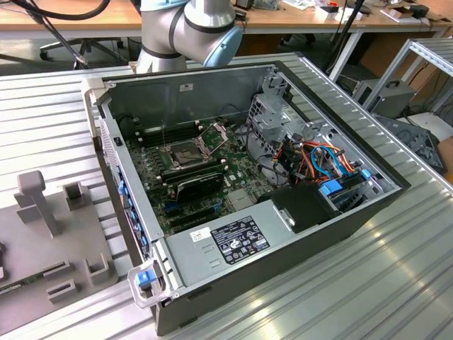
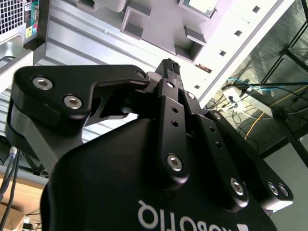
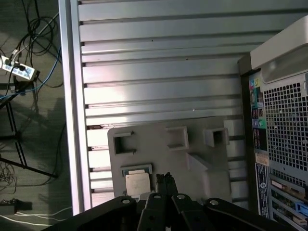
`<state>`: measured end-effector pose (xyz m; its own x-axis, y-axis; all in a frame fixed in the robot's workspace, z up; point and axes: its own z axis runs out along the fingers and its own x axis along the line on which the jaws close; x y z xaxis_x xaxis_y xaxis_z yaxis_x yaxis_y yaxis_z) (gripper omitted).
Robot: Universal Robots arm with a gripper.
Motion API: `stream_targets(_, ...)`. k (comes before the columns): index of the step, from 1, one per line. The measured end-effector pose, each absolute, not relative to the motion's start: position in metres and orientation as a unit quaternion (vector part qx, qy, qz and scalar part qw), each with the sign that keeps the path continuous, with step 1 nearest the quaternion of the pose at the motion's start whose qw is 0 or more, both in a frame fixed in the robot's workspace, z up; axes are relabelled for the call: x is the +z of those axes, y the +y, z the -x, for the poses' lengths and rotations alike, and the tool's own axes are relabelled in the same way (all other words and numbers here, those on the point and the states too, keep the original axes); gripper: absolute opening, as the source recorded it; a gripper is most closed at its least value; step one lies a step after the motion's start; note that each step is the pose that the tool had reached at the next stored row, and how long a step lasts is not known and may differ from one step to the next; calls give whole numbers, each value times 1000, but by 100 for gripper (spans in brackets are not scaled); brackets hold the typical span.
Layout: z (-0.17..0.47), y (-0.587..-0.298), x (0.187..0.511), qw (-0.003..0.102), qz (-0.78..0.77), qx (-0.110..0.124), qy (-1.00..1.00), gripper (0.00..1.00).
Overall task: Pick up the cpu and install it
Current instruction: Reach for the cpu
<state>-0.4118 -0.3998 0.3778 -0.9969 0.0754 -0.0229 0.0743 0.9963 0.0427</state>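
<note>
Spreading across the whole scene is a ribbed metal table (image 1: pixel 56 106), and an open computer case (image 1: pixel 297 258) lies on its side on it, filling the middle of the exterior view. The grey-and-blue robot arm (image 1: pixel 187 28) rises at the far edge, behind the case. A grey tray (image 1: pixel 78 234) with raised blocks and posts lies flat on the table at the exterior view's left, just beside the case. Inside the case a green motherboard (image 1: pixel 241 170) covers the floor, with a tangle of coloured cables towards the exterior view's right. Near the far end of the board sits the dark square socket (image 1: pixel 185 151), its metal frame tilted up.

The black gripper (image 3: pixel 165 177) hangs over the grey tray in both wrist views, its two fingers pressed together with nothing between them. The tips do not touch the tray.

The cpu (image 3: pixel 137 183) lies flat in a shallow pocket near one edge of the tray, silver-beige face up. In the first wrist view it is just beside the gripper's fingertips (image 3: pixel 168 179) and not held.
</note>
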Motion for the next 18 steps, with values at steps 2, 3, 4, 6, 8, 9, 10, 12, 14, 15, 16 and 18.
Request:
stream_targets(2, 412, -401, 377, 12, -37, 20, 999, 11)
stream_targets(3, 412, -402, 377, 12, -37, 20, 999, 11)
stream_targets(4, 412, -403, 377, 12, -37, 19, 999, 11)
stream_targets(6, 412, -405, 376, 12, -37, 18, 999, 11)
stream_targets(8, 412, -406, 376, 12, -37, 17, 999, 11)
stream_targets(9, 413, -407, 376, 12, -37, 17, 999, 11)
stream_targets(10, 413, -408, 375, 12, -37, 15, 999, 11)
stream_targets(12, 413, -409, 375, 12, -37, 11, 999, 11)
stream_targets(14, 414, -411, 375, 12, -37, 9, 999, 11)
stream_targets(15, 414, -412, 375, 12, -37, 8, 999, 11)
stream_targets(16, 414, -413, 375, 12, -37, 6, 999, 11)
stream_targets(18, 415, -416, 374, 12, -37, 2, 999, 11)
